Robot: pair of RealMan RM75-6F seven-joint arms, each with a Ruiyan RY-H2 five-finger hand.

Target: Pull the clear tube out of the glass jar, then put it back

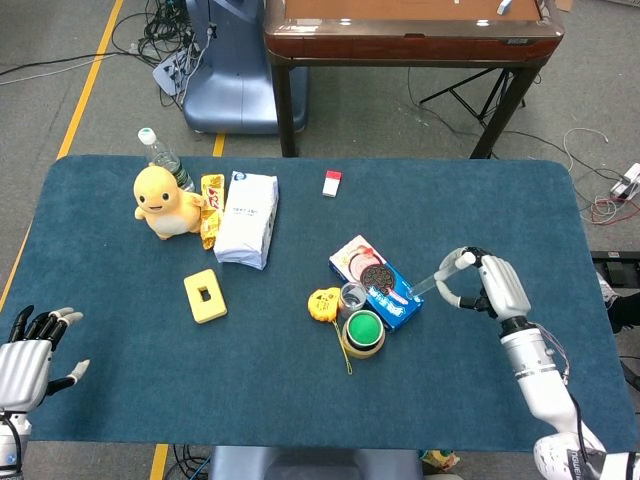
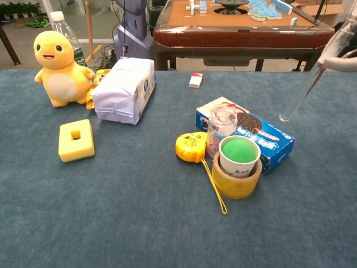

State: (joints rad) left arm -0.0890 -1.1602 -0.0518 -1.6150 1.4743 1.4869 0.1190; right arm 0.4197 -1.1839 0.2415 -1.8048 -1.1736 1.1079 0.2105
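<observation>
The small glass jar (image 1: 352,295) (image 2: 221,127) stands empty beside the cookie box, behind a cup with a green top. My right hand (image 1: 487,285) hovers to the jar's right and holds the clear tube (image 1: 432,279) (image 2: 308,89), which slants down-left with its lower end above the table, well clear of the jar. In the chest view only a finger edge of that hand (image 2: 341,62) shows at the right border. My left hand (image 1: 28,358) hovers open at the table's near-left corner, fingers spread, holding nothing.
Around the jar sit a blue cookie box (image 1: 378,283), a yellow tape measure (image 1: 324,303) and a green-topped cup inside a tape roll (image 1: 363,334). Farther left are a yellow block (image 1: 205,295), a white bag (image 1: 247,219), a duck toy (image 1: 162,201) and a bottle (image 1: 160,150).
</observation>
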